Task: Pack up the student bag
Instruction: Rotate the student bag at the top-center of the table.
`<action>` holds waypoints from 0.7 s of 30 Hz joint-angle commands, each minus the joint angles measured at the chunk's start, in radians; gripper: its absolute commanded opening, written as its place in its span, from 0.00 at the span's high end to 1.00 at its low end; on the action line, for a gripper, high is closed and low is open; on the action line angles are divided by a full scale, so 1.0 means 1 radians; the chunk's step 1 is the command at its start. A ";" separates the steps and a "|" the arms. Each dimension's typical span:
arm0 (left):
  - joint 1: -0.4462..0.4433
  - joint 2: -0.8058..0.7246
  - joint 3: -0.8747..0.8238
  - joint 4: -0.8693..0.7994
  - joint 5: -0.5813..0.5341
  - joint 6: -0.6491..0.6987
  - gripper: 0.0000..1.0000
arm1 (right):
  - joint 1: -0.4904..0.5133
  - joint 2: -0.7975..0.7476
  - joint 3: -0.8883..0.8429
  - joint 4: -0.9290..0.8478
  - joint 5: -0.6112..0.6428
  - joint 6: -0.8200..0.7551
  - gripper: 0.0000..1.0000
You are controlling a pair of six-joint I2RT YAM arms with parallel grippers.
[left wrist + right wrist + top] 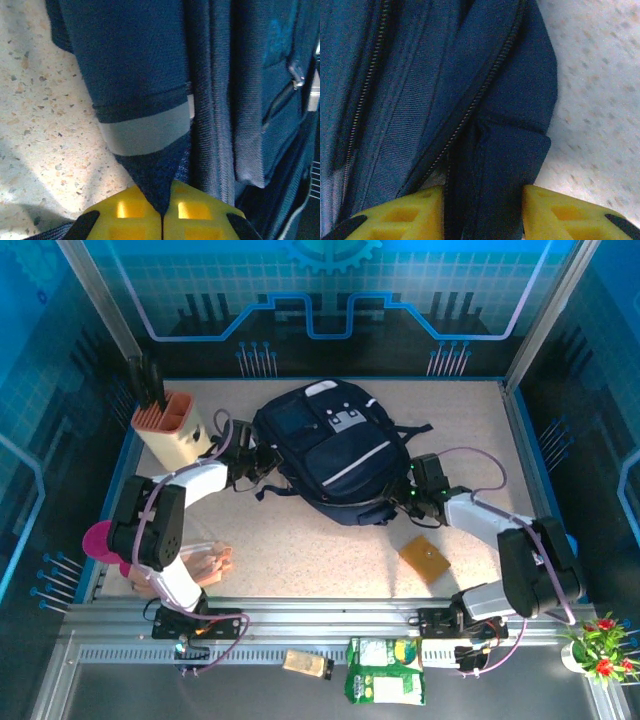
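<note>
Pinching student bag (330, 455) tab (150, 175) with left fingers (142, 220), clenched; right fingers (415, 215) straddling its zipper fold (490, 165), grip unclear.

Both wrist views crop the student bag (140, 55); marks on its patch (347, 421) are too small to read.

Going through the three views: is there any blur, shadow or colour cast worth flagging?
Top external: no strong blue cast from the enclosure walls, student bag evenly lit. Left wrist: bag weave sharp, a bright patch and soft shadow on the table. Right wrist: zipper fairly crisp, table speckle at right blurred.
</note>
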 commanded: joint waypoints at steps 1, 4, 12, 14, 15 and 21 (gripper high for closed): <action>0.001 -0.072 -0.019 -0.004 0.031 0.009 1.00 | -0.005 0.064 0.112 0.102 -0.009 -0.086 0.60; -0.014 -0.092 -0.034 -0.011 0.045 0.005 1.00 | -0.023 0.152 0.193 0.140 -0.010 -0.154 0.61; -0.096 -0.095 -0.045 -0.036 0.041 0.000 1.00 | -0.090 0.326 0.399 0.052 -0.066 -0.268 0.54; -0.106 -0.089 -0.042 -0.033 0.034 -0.003 1.00 | -0.102 0.299 0.388 0.020 -0.035 -0.287 0.48; -0.109 -0.086 -0.039 -0.031 0.032 -0.005 1.00 | -0.107 0.273 0.379 0.001 -0.009 -0.298 0.44; -0.114 -0.076 -0.024 -0.023 0.027 -0.006 1.00 | -0.100 0.086 0.324 -0.140 0.124 -0.351 0.32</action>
